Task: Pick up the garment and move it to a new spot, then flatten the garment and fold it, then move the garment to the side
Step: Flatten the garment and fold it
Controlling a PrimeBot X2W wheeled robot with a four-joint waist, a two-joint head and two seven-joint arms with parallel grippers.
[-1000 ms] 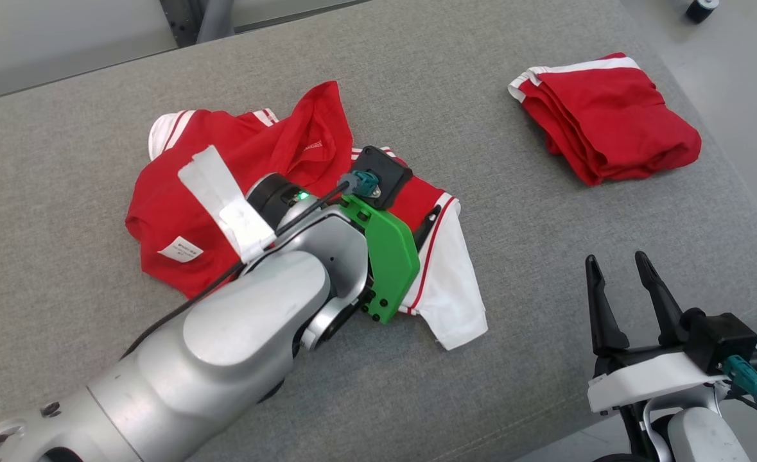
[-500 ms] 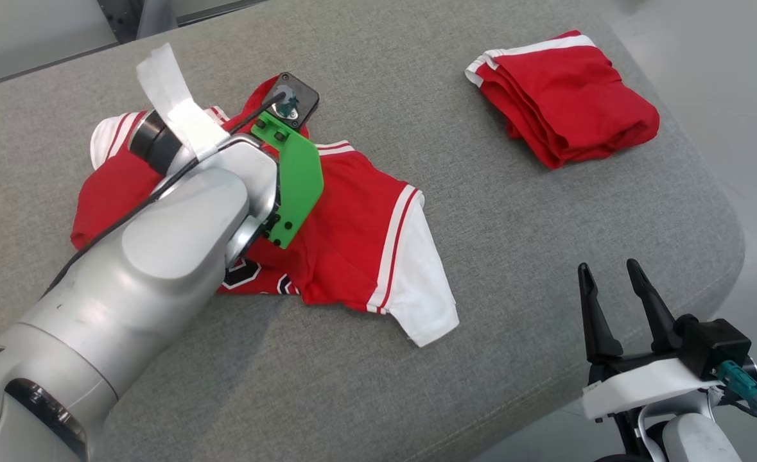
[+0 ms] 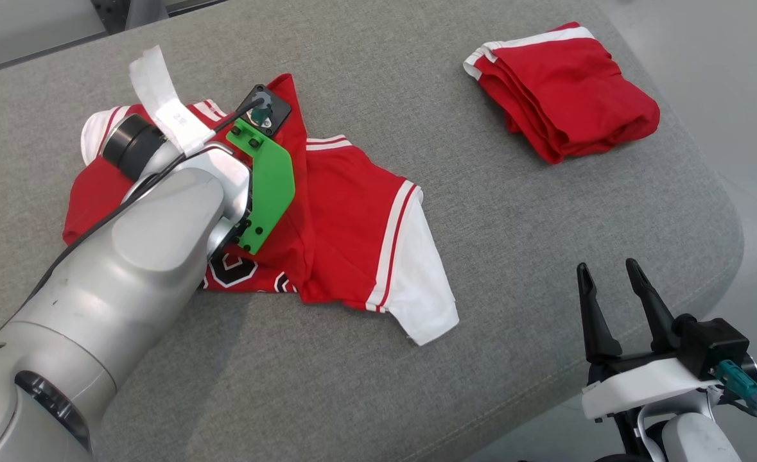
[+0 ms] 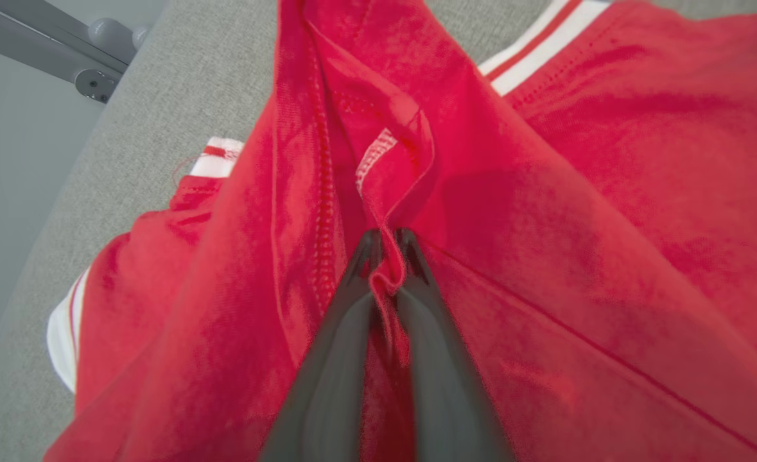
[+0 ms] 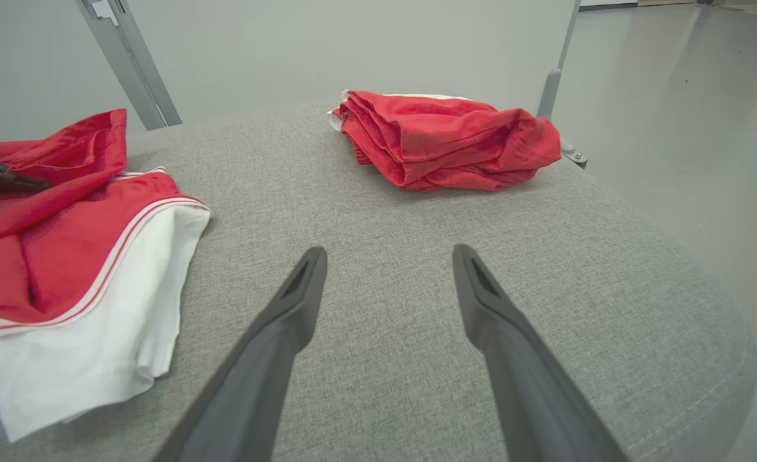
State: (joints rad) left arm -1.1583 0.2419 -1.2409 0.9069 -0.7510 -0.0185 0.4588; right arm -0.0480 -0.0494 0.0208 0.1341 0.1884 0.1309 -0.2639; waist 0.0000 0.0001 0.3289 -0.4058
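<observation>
Toward the left edge of the grey cushion (image 3: 519,269), the head view has the crumpled red shirt (image 3: 352,218) partly covered by the left arm (image 3: 153,256), its fingers hidden; the right gripper (image 3: 616,289) is held open, empty, at the front right corner. By the left wrist view, the left gripper (image 4: 388,253) is shown clamped on a shirt fold. By the right wrist view, a folded garment (image 5: 442,138) is shown at the far right corner.

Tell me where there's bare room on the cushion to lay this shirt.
Widest bare patch: between the loose shirt, the folded pile and the right gripper. A narrower strip lies along the near edge below the shirt. The left is crowded: shirt pinched by the left gripper.
</observation>
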